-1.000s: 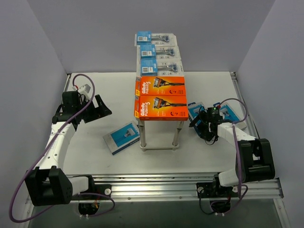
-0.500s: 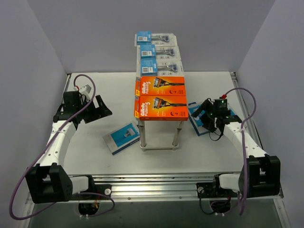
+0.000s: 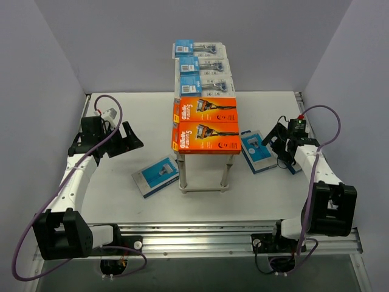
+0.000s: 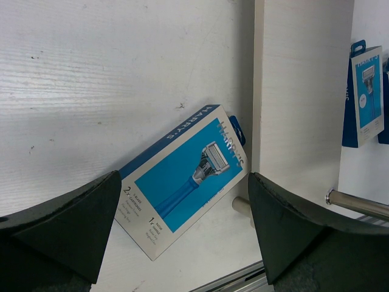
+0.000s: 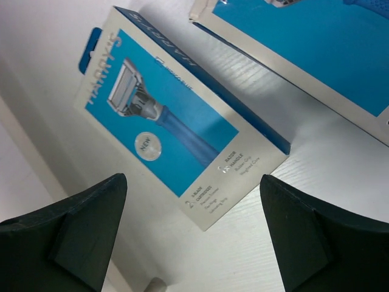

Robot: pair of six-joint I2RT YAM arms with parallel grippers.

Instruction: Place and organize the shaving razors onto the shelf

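The left pincer (image 4: 185, 176) is held wide open, nothing gripped, above a blue-and-white box (image 3: 157, 176) laid on the tabletop (image 3: 200, 207) left of the shelf (image 3: 181, 171). The right pincer (image 5: 193, 177) is spread wide too, empty, over a second box (image 3: 256, 151). Orange boxes (image 3: 205, 137) and blister packs (image 3: 203, 86) are lined along the shelf top.

In the right wrist view a second blue razor box (image 5: 316, 42) runs out past the top and right edges, so its picture is lost. From above, the right arm (image 3: 310, 161) covers most of it. The fine print at the near corner of the Harry's box (image 5: 176, 115) is too blurred to read. The shelf (image 3: 181, 170) has its top almost wholly under packs, and its lower tier is in sight. In the left wrist view a metal leg (image 4: 358, 207) is clipped by the right edge.
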